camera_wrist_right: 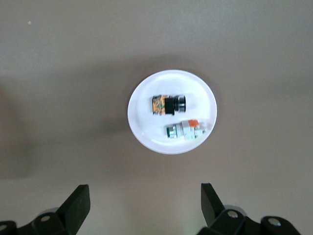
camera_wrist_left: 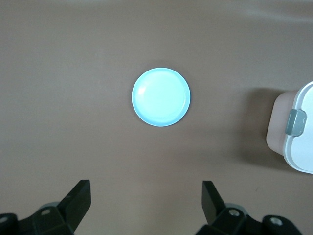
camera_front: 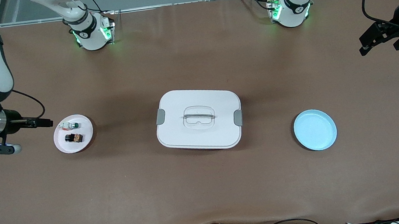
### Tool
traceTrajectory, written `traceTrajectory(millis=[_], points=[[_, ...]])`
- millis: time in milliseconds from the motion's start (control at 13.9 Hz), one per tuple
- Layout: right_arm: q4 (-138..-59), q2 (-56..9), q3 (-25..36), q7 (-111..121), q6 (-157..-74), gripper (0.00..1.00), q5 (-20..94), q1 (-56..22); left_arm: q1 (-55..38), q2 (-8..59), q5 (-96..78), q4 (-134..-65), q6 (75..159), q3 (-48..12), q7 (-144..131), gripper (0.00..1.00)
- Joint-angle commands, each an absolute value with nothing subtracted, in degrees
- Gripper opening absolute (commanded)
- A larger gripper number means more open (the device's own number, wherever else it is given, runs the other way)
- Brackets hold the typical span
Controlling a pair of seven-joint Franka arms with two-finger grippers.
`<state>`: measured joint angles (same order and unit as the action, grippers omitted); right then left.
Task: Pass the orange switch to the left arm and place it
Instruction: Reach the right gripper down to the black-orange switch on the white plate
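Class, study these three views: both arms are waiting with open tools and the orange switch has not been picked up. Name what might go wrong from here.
1. The orange switch lies close beside the white part with a green button on the pink plate; the open right tool may nudge or grab the wrong part.
2. The box sits between that plate and the blue plate; a low carry could hit it.
3. The switch is small, so a handover to the left tool may drop it.

Orange switch (camera_front: 74, 137) lying sideways on white plate (camera_front: 87, 138); white box (camera_front: 198, 118) latched, mid-table
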<state>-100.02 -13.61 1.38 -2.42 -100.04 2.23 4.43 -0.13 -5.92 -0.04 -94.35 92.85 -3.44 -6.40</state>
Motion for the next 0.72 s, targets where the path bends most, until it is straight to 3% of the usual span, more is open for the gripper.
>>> traceTrajectory(millis=[0, 287, 646], points=[[-106.6, -12.7, 0.6, -2.3, -107.4, 1.00, 2.4, 6.1, 0.5, -6.2, -1.1, -93.7, 91.9, -3.5, -5.6, 1.00], [-112.0, -13.8, 0.7, -2.2, -116.2, 1.00, 1.9, 6.0, 0.5, -6.2, -1.1, -93.7, 91.9, -3.5, -5.6, 1.00], [-112.1, -19.2, 0.7, 0.5, -122.0, 1.00, 1.2, 6.1, 0.5, -6.1, -1.1, -93.7, 91.9, -3.4, -5.6, 1.00]])
